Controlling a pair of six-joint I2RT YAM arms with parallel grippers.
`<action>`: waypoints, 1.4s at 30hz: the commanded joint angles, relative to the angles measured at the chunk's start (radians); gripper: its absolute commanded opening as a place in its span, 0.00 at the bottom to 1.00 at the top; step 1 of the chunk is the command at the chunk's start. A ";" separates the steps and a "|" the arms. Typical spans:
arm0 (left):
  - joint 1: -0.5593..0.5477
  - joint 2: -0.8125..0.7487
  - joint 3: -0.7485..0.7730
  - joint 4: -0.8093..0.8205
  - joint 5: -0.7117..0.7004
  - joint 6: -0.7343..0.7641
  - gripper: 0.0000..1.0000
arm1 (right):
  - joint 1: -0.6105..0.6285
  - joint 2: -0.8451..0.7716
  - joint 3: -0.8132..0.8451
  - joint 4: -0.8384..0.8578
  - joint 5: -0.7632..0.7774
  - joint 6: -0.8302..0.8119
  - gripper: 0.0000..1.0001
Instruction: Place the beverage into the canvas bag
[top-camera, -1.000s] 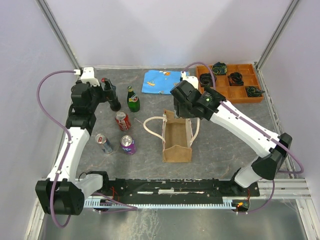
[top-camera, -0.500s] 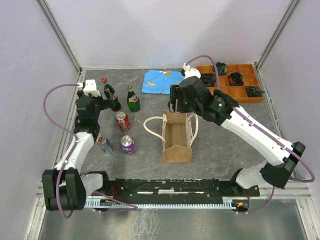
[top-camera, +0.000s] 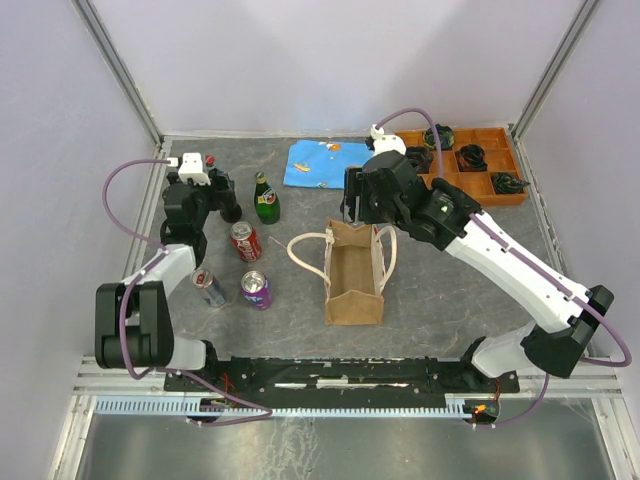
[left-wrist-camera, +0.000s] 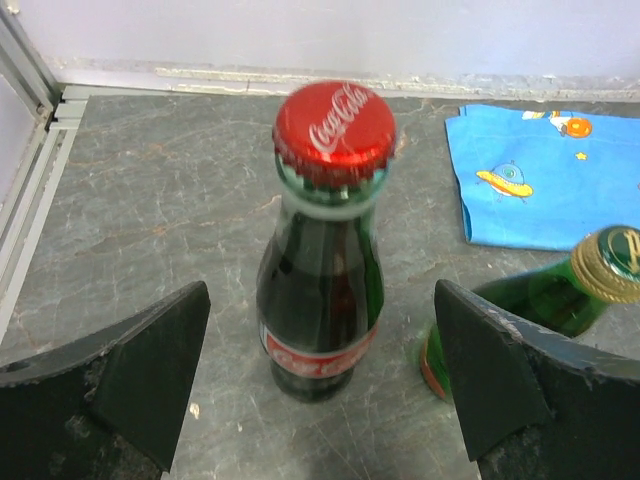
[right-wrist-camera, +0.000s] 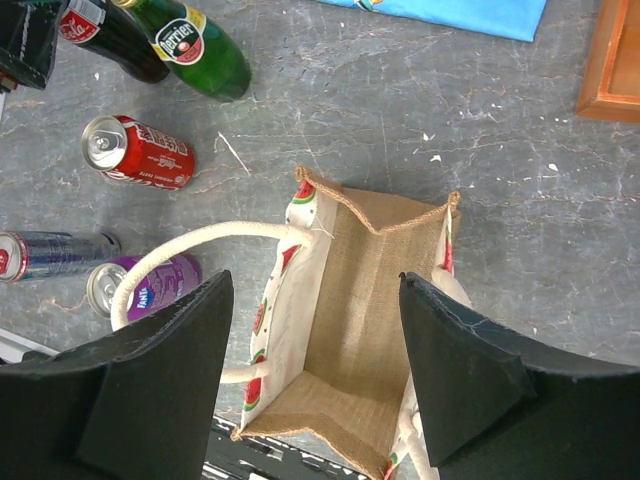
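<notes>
The beverage nearest to being taken, a cola bottle (left-wrist-camera: 322, 250) with a red crown cap, is standing upright at the far left of the counter (top-camera: 450, 280). It is facing the gap of the left tool (left-wrist-camera: 320, 330), whose fingers are spread wide on either side and not touching it. It looks like glass and is dark with liquid, so I judge it heavy for its size, rigid, smooth, and breakable if dropped or knocked over. The straight labelled body below the shoulder is probably the safest place to grip; the narrow neck would likely let it swing.

A green bottle (left-wrist-camera: 520, 310) is standing just beside it on the right, close enough to be bumped. Nearer the arms, a red can (top-camera: 245, 242), a purple can (top-camera: 255, 289) and a silver-blue can (top-camera: 208, 287) are standing upright.

The canvas bag (right-wrist-camera: 350, 330) is standing upright mid-counter, well apart from the bottle, with its mouth gaping and nothing inside. One rope handle is flopping out to the left. Being soft, it may fold or tip under a bottle. The right tool (right-wrist-camera: 312, 290) is hanging over its far rim with fingers apart, gripping nothing; whether it is touching the fabric I cannot tell.

Beyond, a blue cloth (top-camera: 322, 163) is lying flat, and an orange tray (top-camera: 475, 188) is holding dark coiled items in several compartments.
</notes>
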 joint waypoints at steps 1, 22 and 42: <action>0.012 0.066 0.085 0.144 0.015 0.003 0.99 | -0.005 -0.043 0.032 -0.002 0.039 -0.001 0.75; 0.025 0.162 0.125 0.198 0.031 -0.039 0.03 | -0.031 -0.033 0.029 -0.016 0.041 0.015 0.75; 0.026 -0.012 0.330 -0.060 0.170 -0.068 0.03 | -0.051 -0.041 0.000 0.016 0.007 0.006 0.75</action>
